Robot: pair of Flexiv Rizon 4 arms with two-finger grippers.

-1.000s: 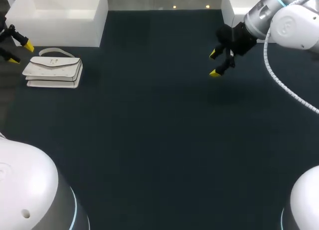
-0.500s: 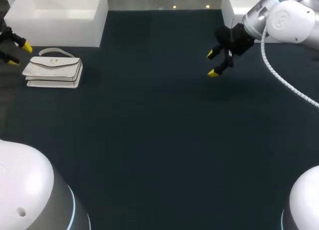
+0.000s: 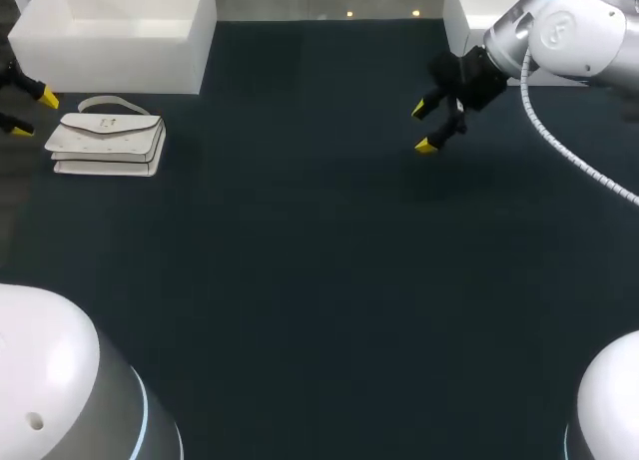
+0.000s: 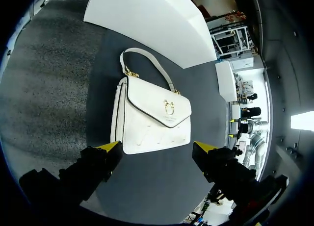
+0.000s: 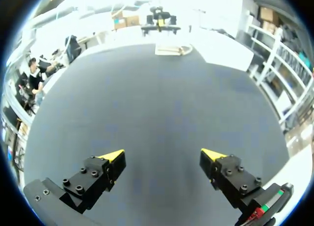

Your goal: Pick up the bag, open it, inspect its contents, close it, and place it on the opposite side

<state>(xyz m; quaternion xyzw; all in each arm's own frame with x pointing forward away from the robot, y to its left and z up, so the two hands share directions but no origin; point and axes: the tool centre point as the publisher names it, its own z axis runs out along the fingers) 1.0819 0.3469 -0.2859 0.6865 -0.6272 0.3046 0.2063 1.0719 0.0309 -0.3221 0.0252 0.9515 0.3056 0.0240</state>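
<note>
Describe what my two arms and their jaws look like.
The left arm and right arm are glossy white rounded shells with thin pale blue rings at joints. A white ribbed cable trails from the right arm, which has a grey wrist. The jaws are black, blocky, screw-studded, with bright yellow tips.

Dark table [image 3: 300,280]; white box [image 3: 120,31] far left, 2nd box [image 3: 467,9] far right.

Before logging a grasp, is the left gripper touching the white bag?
Apart. The head view shows a clear gap between the left gripper and the bag; its fingers are open.
</note>
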